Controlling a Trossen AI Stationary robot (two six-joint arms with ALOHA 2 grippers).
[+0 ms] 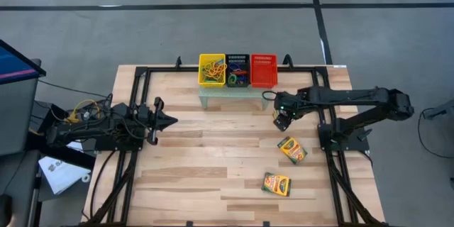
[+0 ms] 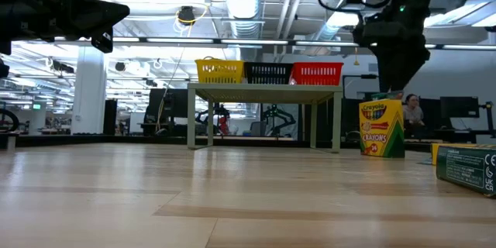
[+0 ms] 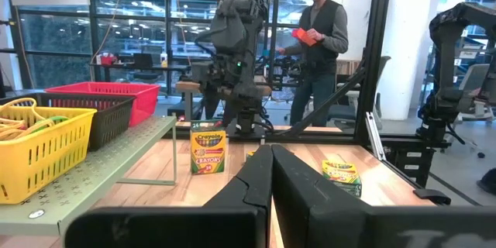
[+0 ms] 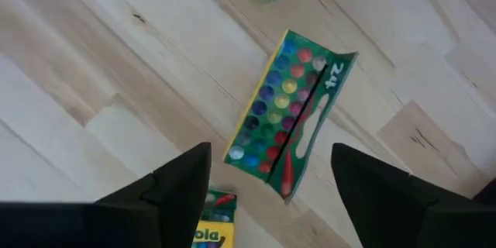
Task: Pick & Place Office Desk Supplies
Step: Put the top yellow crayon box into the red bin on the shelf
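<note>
Crayon boxes are three on the tabletop (image 1: 213, 149), and the right gripper (image 1: 281, 119) hangs above one that stands upright, its fingers spread and grasping nothing.

The upright crayon box (image 2: 381, 129) stands at about 2 o'clock from the tabletop's middle, below the right gripper; the second crayon box (image 1: 291, 150) and the third crayon box (image 1: 277, 184) lie flat toward 4 o'clock. Rubber bands (image 1: 212, 70) already fill the yellow basket (image 1: 201, 59) on the small shelf (image 1: 227, 91) at 12 o'clock. The step in hand seems to be a grasp of the upright box; the next move calls for lowering the spread fingers around it. Only the right wrist view shows its closed top, printed with coloured dots, between the fingers (image 4: 167, 190); the high view hides the box under the gripper. The left gripper (image 1: 167, 121) waits at 9 o'clock, fingers clenched.
</note>
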